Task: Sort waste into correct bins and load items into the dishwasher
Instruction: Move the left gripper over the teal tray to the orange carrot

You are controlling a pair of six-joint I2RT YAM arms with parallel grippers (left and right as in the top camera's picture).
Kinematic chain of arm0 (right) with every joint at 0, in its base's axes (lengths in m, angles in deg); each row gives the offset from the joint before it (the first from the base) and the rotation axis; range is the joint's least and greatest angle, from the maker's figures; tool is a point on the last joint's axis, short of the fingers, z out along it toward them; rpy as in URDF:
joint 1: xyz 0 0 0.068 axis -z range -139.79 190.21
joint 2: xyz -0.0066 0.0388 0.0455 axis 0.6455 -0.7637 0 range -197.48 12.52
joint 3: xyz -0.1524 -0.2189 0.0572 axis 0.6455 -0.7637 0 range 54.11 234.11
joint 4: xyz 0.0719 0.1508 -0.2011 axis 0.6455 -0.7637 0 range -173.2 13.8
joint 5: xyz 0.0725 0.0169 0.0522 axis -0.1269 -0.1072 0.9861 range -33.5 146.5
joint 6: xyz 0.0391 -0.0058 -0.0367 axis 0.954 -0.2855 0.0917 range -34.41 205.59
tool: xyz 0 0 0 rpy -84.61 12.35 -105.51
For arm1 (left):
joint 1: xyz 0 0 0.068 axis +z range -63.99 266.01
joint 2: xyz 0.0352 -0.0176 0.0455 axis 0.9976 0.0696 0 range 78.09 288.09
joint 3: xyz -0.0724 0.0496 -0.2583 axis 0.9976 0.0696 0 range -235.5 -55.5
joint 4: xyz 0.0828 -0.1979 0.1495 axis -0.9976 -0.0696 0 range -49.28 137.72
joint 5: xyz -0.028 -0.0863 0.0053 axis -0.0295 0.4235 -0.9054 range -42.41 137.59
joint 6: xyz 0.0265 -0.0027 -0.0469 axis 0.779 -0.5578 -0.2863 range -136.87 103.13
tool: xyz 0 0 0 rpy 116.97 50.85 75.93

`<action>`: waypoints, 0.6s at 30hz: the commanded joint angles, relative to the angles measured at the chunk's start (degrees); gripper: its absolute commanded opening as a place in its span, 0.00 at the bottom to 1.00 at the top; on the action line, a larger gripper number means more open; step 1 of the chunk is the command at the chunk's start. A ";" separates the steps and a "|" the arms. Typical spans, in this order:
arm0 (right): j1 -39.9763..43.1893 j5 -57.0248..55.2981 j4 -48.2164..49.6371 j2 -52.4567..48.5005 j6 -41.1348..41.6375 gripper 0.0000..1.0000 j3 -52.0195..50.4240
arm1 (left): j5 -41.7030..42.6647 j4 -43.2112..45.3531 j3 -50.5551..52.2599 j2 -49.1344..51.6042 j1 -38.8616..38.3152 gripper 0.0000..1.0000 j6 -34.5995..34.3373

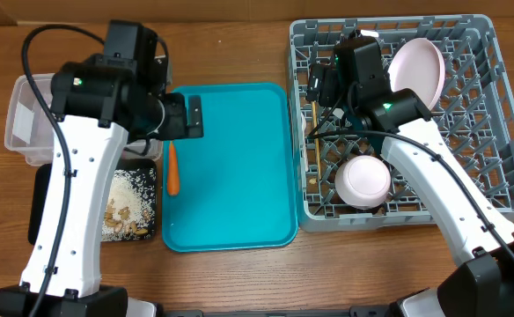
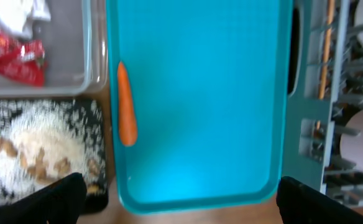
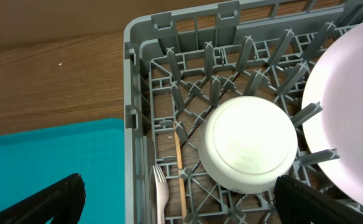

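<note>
On the teal tray [image 1: 239, 167], hard against its left rim: one small orange carrot [image 1: 172, 169], the only waste on the tray.
- Lie: long axis parallel to that rim, thin tip toward the tray's far end, thick end toward the robot's side.
- Left gripper [image 1: 191, 117]: over the tray's far-left corner, jaws spread wide and empty. The carrot lies just nearward of it and slightly toward the rim.
- Right gripper [image 1: 315, 88]: beyond the tray's right rim, over the grey dish rack [image 1: 495, 114], likewise wide and empty, well apart from the carrot.
- Judgement: the left arm is nearer, and its jaws would need to straddle the carrot across its width.
- Likely destination: the black tray [image 1: 39, 211] of rice and nut scraps, just outside the tray's left rim.
</note>
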 commanded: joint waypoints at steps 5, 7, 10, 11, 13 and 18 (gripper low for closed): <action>0.22 -0.61 0.37 0.20 0.11 1.00 0.70 | -1.95 -0.68 0.17 0.02 -0.55 0.64 -4.70; 0.22 -0.61 0.37 0.20 0.11 1.00 0.70 | -2.10 -1.18 1.84 0.02 -0.66 0.59 -6.32; 0.22 -0.61 0.37 0.20 0.11 1.00 0.70 | -2.14 -0.68 5.75 0.04 -1.01 0.59 -6.62; 0.22 -0.61 0.37 0.20 0.11 1.00 0.70 | -2.29 -0.42 7.17 0.02 -1.03 0.60 -7.02; 0.22 -0.61 0.37 0.17 0.11 1.00 0.70 | -3.32 0.44 10.69 0.04 -1.16 0.60 -8.59; 0.22 -0.61 0.37 0.17 0.11 1.00 0.70 | -4.02 4.35 18.86 0.04 -1.20 0.59 -10.88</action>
